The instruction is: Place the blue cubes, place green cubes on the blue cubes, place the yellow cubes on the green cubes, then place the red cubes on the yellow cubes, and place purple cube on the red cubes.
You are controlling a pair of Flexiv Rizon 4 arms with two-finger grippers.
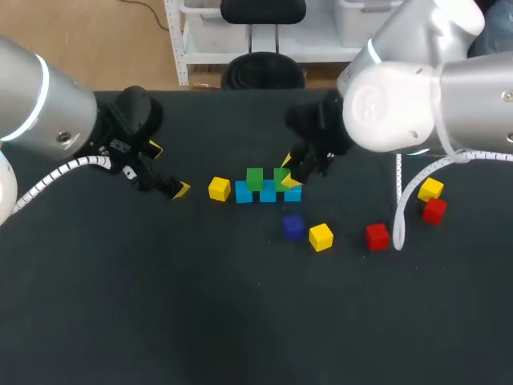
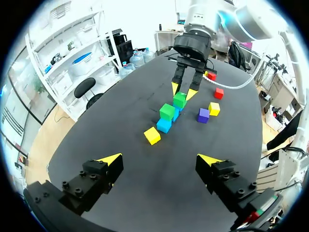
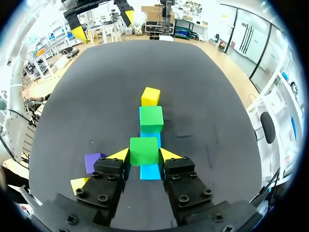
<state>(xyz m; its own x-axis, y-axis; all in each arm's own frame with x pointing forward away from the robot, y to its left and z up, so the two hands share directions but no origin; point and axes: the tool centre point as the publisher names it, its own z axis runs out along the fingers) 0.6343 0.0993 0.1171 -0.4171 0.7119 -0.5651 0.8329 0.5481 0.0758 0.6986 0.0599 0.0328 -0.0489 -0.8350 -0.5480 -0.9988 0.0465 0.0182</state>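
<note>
Right tool [image 3: 144,155] tight on green cube [image 3: 144,149]

Legible text, labels, brand marks, numbers, signs: none can be read in any view.
</note>
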